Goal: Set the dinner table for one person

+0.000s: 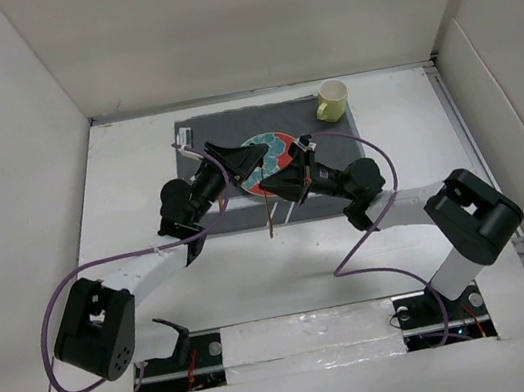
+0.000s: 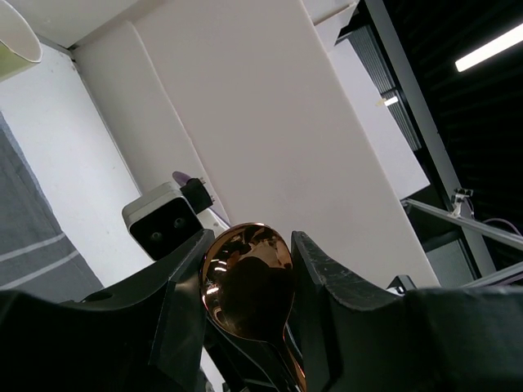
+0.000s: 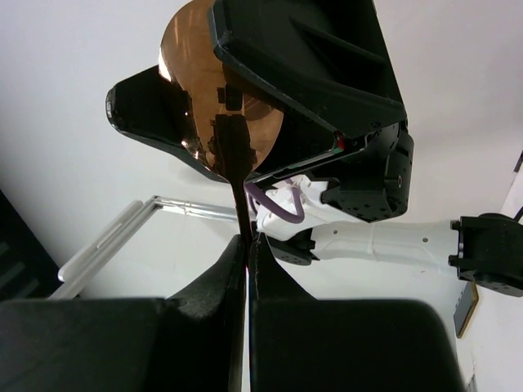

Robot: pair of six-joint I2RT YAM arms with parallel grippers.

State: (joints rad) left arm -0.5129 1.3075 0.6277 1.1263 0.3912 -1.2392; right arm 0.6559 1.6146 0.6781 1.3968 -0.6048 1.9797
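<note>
Walled on three sides by white panels, the dinner table [image 1: 286,273] spreads from the arm bases at the near edge to the far wall, its white top bare across the near half. At its far middle lies a dark grey placemat [image 1: 229,126] with pale stripes, and on the mat sits a round plate [image 1: 278,144] patterned in red and teal, partly hidden by the arms. A pale yellow-green mug [image 1: 333,100] stands upright on the mat's far right corner, handle to the left. Both arms reach inward and meet above the plate, sharing one copper spoon [image 3: 219,114]. The left gripper [image 2: 245,245] has its two black fingers pressed against opposite edges of the spoon's shiny bowl. The right gripper [image 3: 248,257] has its fingers drawn almost together, pinching the thin handle between them. From above, the handle's free end pokes out toward the near side, just past the mat's near edge. Purple cables loop from each arm over the table.
</note>
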